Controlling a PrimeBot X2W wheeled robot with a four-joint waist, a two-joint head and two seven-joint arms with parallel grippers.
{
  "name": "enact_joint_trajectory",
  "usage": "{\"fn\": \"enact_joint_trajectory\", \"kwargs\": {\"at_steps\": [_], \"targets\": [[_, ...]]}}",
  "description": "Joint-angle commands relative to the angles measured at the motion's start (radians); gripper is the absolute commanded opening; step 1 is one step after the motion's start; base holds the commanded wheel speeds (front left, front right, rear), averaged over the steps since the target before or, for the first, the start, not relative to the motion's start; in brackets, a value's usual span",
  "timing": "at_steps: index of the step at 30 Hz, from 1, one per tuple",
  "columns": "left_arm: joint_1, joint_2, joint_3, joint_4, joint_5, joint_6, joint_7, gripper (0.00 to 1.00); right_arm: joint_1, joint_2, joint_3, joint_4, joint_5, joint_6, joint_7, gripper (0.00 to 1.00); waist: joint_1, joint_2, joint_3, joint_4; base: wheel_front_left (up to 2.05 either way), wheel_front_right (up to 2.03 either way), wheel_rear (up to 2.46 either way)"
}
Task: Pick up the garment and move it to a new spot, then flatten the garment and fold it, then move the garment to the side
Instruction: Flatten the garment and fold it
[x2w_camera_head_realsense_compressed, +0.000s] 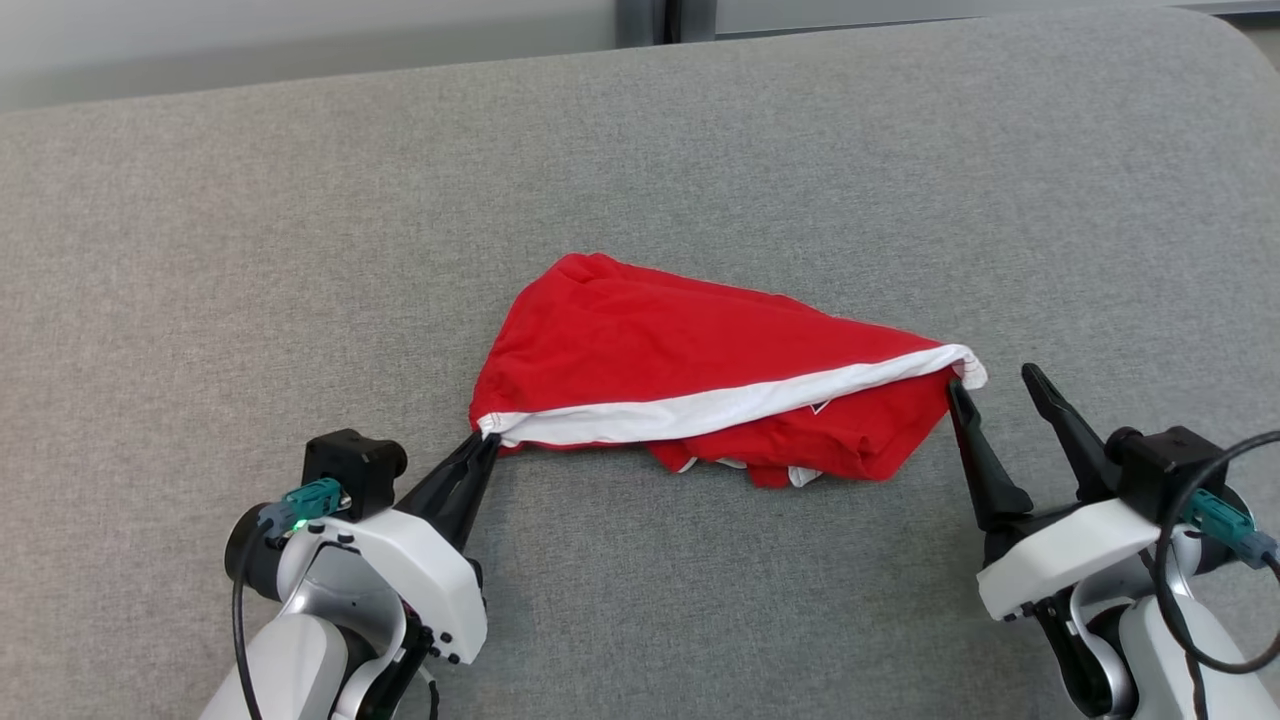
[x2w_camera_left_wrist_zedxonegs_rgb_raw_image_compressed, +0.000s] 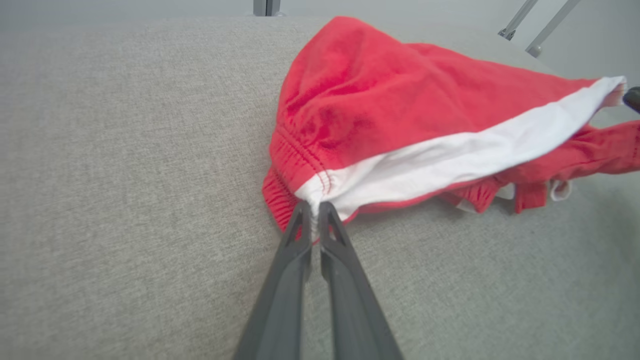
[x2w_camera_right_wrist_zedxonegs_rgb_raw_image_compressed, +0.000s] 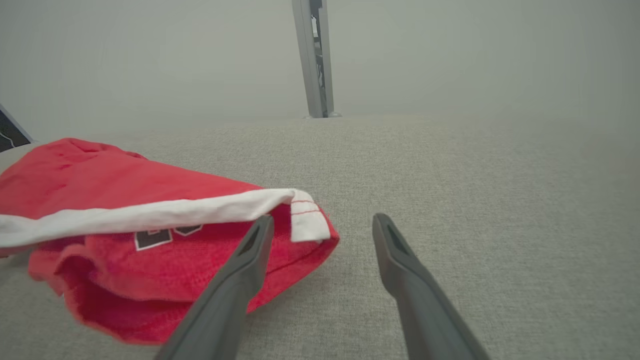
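The garment (x2w_camera_head_realsense_compressed: 690, 360) lies bunched in a rough triangle on the grey surface, red with a white band along its near edge. My left gripper (x2w_camera_head_realsense_compressed: 486, 440) is shut on the garment's left corner, where the white band ends. The left wrist view shows that gripper (x2w_camera_left_wrist_zedxonegs_rgb_raw_image_compressed: 314, 206) pinching the white and red cloth (x2w_camera_left_wrist_zedxonegs_rgb_raw_image_compressed: 400, 115). My right gripper (x2w_camera_head_realsense_compressed: 990, 378) stands open at the garment's right corner. Its left finger lies against the red cloth and its right finger is over bare surface. In the right wrist view the right gripper (x2w_camera_right_wrist_zedxonegs_rgb_raw_image_compressed: 322, 220) straddles the white corner of the garment (x2w_camera_right_wrist_zedxonegs_rgb_raw_image_compressed: 115, 180). A bit of black print shows.
The grey fabric surface (x2w_camera_head_realsense_compressed: 300, 250) stretches wide on all sides of the garment. Its far edge runs along the top of the head view, with a pale wall and a metal post (x2w_camera_right_wrist_zedxonegs_rgb_raw_image_compressed: 314, 55) behind it.
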Motion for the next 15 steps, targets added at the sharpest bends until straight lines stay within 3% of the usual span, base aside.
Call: {"fn": "enact_joint_trajectory", "kwargs": {"at_steps": [1,3,4,5,6,7,15], "targets": [[-0.017,0.003,0.002,-0.003,0.005,0.004,-0.006,0.00,-0.015,-0.008,0.005,0.011,-0.007,0.000,-0.009,1.00,0.0000,0.0000,0.003,0.004,0.00,0.00,0.00],[-0.021,0.005,0.002,-0.005,0.008,0.005,-0.009,0.00,-0.029,-0.013,0.010,0.030,-0.010,0.000,-0.021,1.00,0.0000,0.0000,0.008,0.008,0.00,0.00,0.00],[-0.023,0.006,0.001,-0.005,0.008,0.006,-0.011,0.00,-0.037,-0.015,0.010,0.038,-0.013,0.000,-0.027,0.89,0.0000,0.0000,0.010,0.010,0.00,0.00,0.00],[-0.024,0.006,0.001,-0.007,0.008,0.008,-0.014,0.00,-0.040,-0.016,0.009,0.044,-0.016,0.000,-0.032,0.46,0.0000,0.0000,0.011,0.012,0.00,0.00,0.00],[-0.025,0.007,0.001,-0.008,0.009,0.010,-0.016,0.00,-0.043,-0.016,0.010,0.048,-0.017,0.000,-0.033,0.41,0.0000,0.0000,0.014,0.012,0.00,0.00,0.00],[-0.026,0.008,0.002,-0.010,0.010,0.010,-0.020,0.00,-0.049,-0.018,0.013,0.049,-0.021,0.000,-0.037,0.00,0.0000,0.0000,0.016,0.013,0.00,0.00,0.00],[-0.054,0.025,0.014,-0.059,0.036,0.025,-0.062,0.00,-0.080,-0.028,0.019,0.002,-0.016,0.000,-0.030,0.00,0.0000,0.0000,0.022,0.009,0.00,0.00,0.00]]}}
